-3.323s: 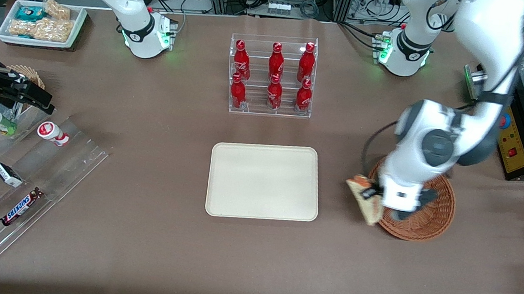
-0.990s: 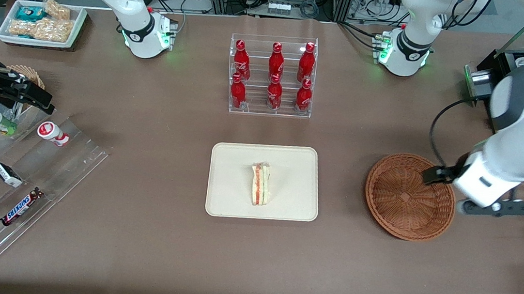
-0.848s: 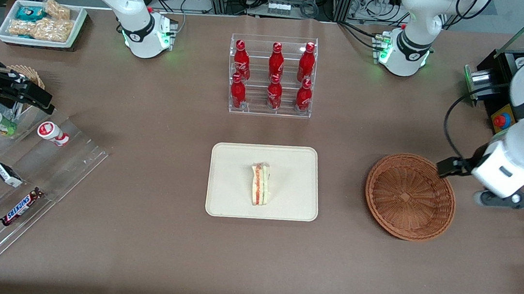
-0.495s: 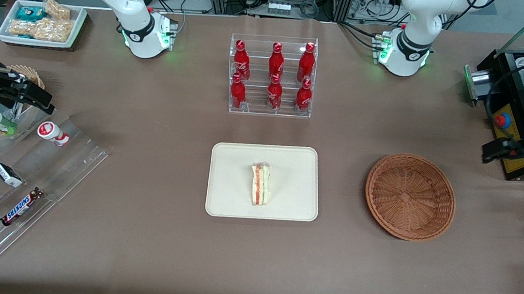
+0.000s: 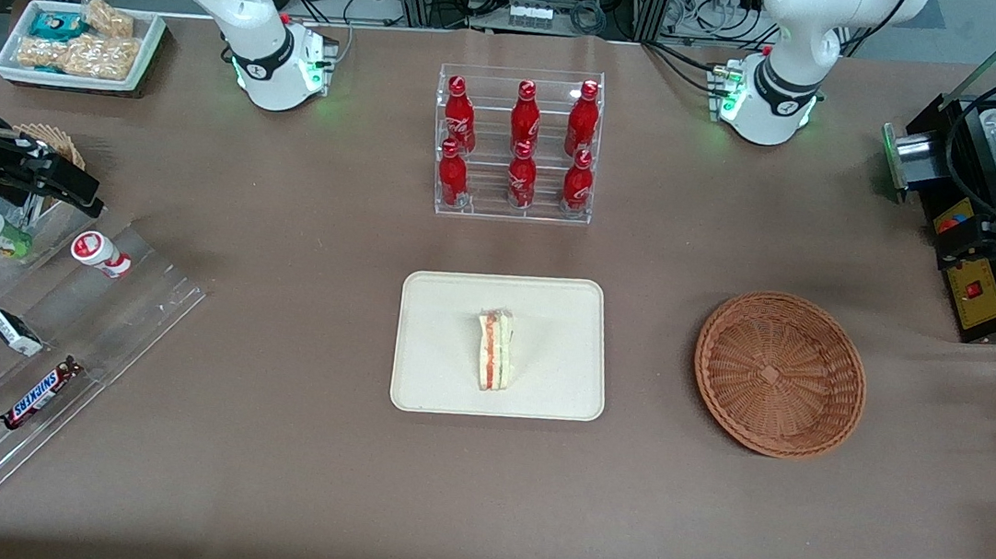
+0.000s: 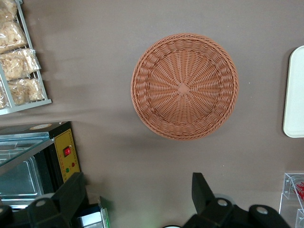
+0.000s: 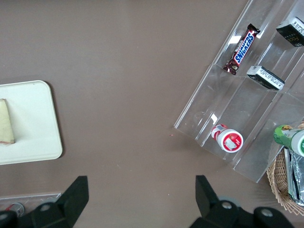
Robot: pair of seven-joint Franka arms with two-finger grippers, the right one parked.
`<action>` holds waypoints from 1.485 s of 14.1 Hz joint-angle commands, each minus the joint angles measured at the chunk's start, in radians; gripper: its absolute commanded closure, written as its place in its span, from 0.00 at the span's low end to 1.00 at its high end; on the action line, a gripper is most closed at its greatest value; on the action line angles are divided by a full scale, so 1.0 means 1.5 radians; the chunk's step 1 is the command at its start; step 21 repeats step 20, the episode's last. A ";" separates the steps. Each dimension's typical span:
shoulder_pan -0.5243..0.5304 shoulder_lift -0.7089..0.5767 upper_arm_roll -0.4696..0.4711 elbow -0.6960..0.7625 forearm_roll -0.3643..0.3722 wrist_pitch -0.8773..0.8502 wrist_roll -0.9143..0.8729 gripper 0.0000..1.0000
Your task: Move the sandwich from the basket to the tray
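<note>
— Brown cloth covers the whole table (image 5: 273, 478); what's in the middle of it?

— The cream tray (image 5: 451, 376), flat in the middle of the table, nearer the front camera than the clear rack (image 5: 511, 202) of red bottles (image 5: 526, 116).

— And next to that?

— The reddish wicker basket (image 5: 780, 374), beside the tray toward the working arm's end of the table, with nothing in it. The wrist camera looks straight down into it.

— Where's the sandwich (image 5: 495, 350)?

— On the tray, about at its centre, clear of the rim all round. It lies on its side, so the red and green filling stripes face up. Its long axis runs from the tray's edge nearest the front camera toward the edge nearest the bottles, roughly in line with the tray's short sides. I can't tell which end is the pointed one.

— And the gripper (image 6: 137, 197)?

— High above the table's edge at the working arm's end, by the black appliance (image 5: 978, 293), well apart from basket and tray. Its fingers (image 6: 202, 192) stand wide apart, with nothing between them.
</note>
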 commanded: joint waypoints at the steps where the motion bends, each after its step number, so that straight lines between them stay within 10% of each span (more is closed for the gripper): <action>1: 0.000 0.004 -0.001 0.015 -0.018 0.007 0.010 0.00; 5: -0.017 0.033 0.012 0.046 -0.011 0.009 0.015 0.00; 8: -0.129 0.022 0.132 0.053 -0.039 -0.006 0.012 0.00; 13: -0.133 0.022 0.138 0.103 -0.114 -0.101 0.014 0.00; 21: -0.134 0.035 0.140 0.094 -0.102 -0.062 0.015 0.00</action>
